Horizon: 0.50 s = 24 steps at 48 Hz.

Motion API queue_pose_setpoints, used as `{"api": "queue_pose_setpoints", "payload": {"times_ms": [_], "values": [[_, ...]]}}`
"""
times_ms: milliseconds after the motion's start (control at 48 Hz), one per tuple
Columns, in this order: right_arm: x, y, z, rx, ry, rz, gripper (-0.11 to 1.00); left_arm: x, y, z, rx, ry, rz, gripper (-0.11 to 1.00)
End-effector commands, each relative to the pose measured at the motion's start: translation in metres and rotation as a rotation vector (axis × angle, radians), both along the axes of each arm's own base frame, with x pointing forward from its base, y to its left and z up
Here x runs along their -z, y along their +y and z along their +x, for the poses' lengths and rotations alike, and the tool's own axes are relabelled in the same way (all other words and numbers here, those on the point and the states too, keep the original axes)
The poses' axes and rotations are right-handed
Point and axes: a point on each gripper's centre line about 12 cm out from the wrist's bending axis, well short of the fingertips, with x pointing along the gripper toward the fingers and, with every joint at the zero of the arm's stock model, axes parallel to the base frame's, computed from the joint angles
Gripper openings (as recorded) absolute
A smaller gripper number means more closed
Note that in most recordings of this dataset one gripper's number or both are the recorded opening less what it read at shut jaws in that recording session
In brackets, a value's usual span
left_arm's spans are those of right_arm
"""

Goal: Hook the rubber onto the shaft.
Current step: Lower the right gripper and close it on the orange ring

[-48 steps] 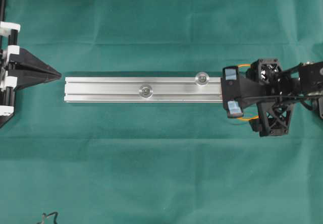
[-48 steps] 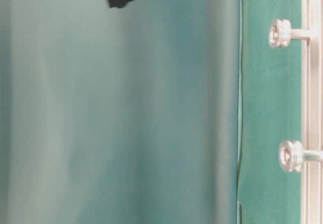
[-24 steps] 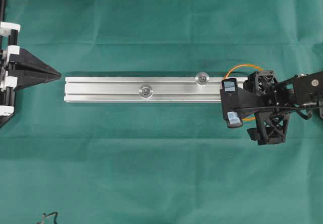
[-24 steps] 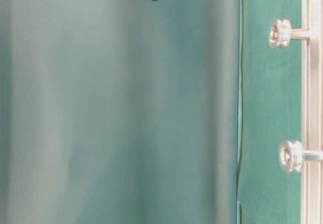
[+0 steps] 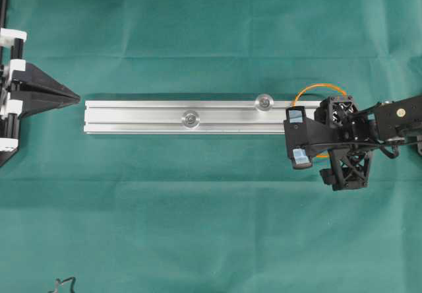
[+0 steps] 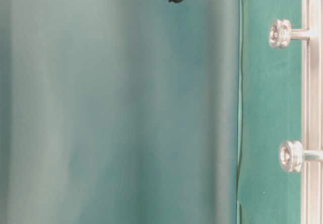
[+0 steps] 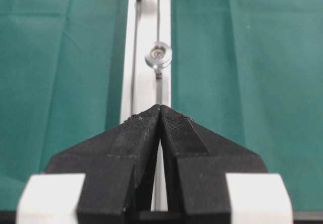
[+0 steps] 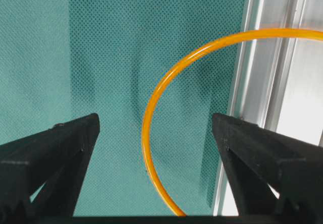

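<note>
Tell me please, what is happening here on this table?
The right gripper, jaws wide open and empty, hangs over the right end of the aluminium rail. An orange rubber band lies there, partly on the rail and partly on the green cloth, and in the right wrist view it sits between the two fingers. It is not yet hooked on either shaft. The left gripper is shut and waits at the rail's other end.

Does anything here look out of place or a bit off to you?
Only the rubber band: it lies half on the green cloth and half over the end of the aluminium rail, hooked on neither shaft. The open right gripper hangs above it. Nothing looks damaged.
</note>
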Motion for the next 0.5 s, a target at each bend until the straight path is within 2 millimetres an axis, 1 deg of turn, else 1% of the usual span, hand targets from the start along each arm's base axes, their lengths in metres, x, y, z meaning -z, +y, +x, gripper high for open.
{"api": "queue_pose_setpoints", "payload": {"times_ms": [0,479], "values": [[-0.0045,0.0015,0.0033,-0.001,-0.024,0.005,0.98,-0.0118,0.0,0.003,0.0,-0.029,0.001,0.0],[-0.0041,0.0014,0.0028,0.067,-0.018,0.025,0.98,-0.0118,-0.0003,0.003,0.002,-0.029,0.001,0.0]]}}
